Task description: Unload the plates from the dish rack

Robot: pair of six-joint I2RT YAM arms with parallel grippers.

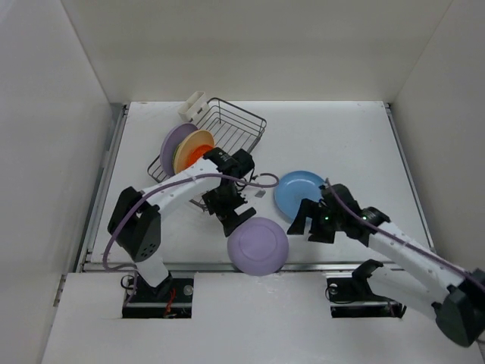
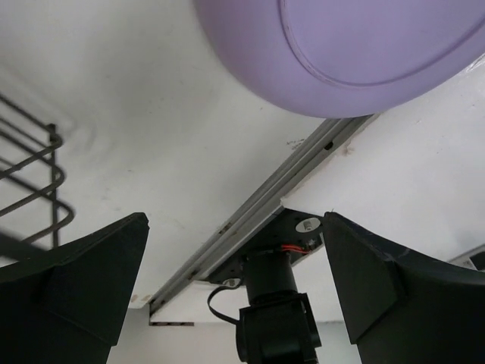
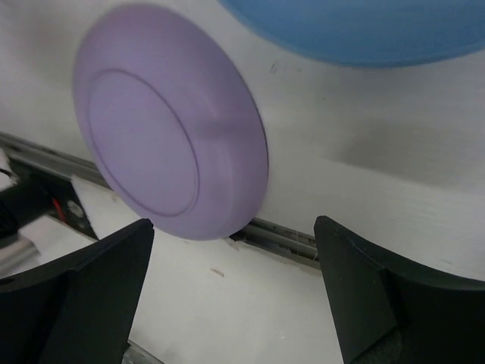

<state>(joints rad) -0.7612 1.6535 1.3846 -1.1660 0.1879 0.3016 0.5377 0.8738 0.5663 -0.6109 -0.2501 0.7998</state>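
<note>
The left gripper point(image 2: 233, 221) has its fingers spread with nothing between them; a round lavender plastic plate point(image 1: 258, 245) sits just beyond its tips, underside up (blurred in the right wrist view). The right gripper point(image 3: 233, 222) is likewise spread and empty, with a round blue plastic plate point(image 1: 298, 193) near it. Behind the left gripper, the dark wire dish rack point(image 1: 227, 129) holds a second lavender plate point(image 1: 177, 142), a tan plate point(image 1: 193, 142) and a red-orange plate point(image 1: 199, 155)

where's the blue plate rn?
Top view: blue plate lies on the table right of centre, just beyond the right gripper, with the loose lavender plate nearer the front edge to its left.
</note>
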